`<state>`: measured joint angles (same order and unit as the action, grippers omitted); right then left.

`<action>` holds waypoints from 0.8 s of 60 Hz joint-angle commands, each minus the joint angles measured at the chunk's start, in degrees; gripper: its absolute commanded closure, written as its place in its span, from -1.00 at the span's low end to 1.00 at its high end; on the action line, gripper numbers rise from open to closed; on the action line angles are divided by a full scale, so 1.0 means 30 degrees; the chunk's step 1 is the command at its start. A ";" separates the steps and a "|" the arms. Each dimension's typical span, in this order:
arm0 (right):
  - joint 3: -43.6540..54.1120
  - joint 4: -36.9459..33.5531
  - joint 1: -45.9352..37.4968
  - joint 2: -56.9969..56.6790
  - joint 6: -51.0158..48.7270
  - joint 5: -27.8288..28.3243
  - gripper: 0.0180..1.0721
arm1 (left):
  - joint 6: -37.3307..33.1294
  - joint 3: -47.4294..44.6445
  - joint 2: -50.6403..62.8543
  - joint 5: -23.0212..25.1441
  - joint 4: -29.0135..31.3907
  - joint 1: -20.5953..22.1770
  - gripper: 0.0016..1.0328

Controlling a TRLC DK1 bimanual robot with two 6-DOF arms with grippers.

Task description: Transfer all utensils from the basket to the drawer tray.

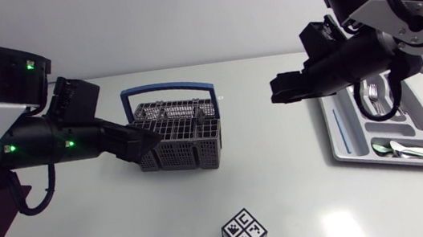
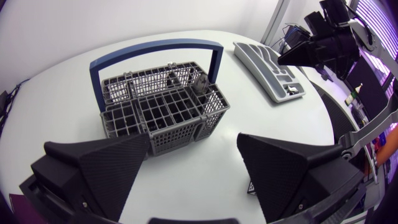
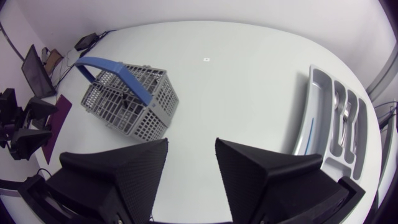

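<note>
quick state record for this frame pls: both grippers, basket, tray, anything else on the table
left gripper: open, empty, at the basket's left side
right gripper: open, empty, above the table between basket and tray
basket: grey mesh, blue handle upright, mid-table; contents unclear through the mesh
tray: grey, at the table's right; forks in one compartment, spoons in the end one
other: marker cube, apart from the basket, toward the near edge

Upright grey blue-handled basket (image 1: 187, 150); well apart, tray (image 1: 341, 148) with utensils (image 1: 400, 149).
</note>
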<state>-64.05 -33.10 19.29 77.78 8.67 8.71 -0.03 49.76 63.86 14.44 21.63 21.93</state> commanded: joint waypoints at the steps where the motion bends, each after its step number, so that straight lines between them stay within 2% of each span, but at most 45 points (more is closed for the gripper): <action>1: -0.0271 0.0077 0.1188 0.0295 0.0803 -0.0032 -0.75 | -0.0018 -0.0385 0.0424 -0.0007 -0.0295 0.0277 -0.90; 2: -0.0388 0.0018 0.1393 0.0441 0.0832 -0.0032 -0.82 | -0.0018 -0.0385 0.0512 -0.0007 -0.0412 0.0277 -0.90; 13: -0.1091 0.0634 0.3297 0.2111 0.0891 -0.0032 -0.81 | -0.0018 -0.0619 0.1508 -0.0007 -0.1233 0.0365 -0.90; 18: -0.1062 0.1659 0.3766 0.2756 0.0949 -0.0062 -0.72 | -0.0018 -0.0560 0.1918 -0.0007 -0.1467 0.0394 -0.90; 28: -0.1003 0.3681 0.4703 0.4221 0.1330 -0.0208 -0.71 | 0.0040 -0.0267 0.2504 -0.0007 -0.1819 0.0306 -0.90; 38: -0.0798 0.6054 0.5289 0.5217 0.1330 -0.0677 -0.47 | 0.0245 -0.0209 0.3149 -0.0007 -0.2346 0.0189 -0.90; 44: -0.1208 0.6640 0.5436 0.6242 0.1652 -0.0940 -0.43 | 0.0275 -0.0121 0.3588 -0.0007 -0.2580 0.0013 -0.90; 48: -0.1442 0.7226 0.5465 0.6769 0.1887 -0.0911 -0.28 | 0.0216 -0.0033 0.3793 -0.0007 -0.2639 -0.0192 -0.90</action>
<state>-66.72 -12.97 35.20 95.48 11.92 6.39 0.16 49.69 73.80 14.46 14.31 22.20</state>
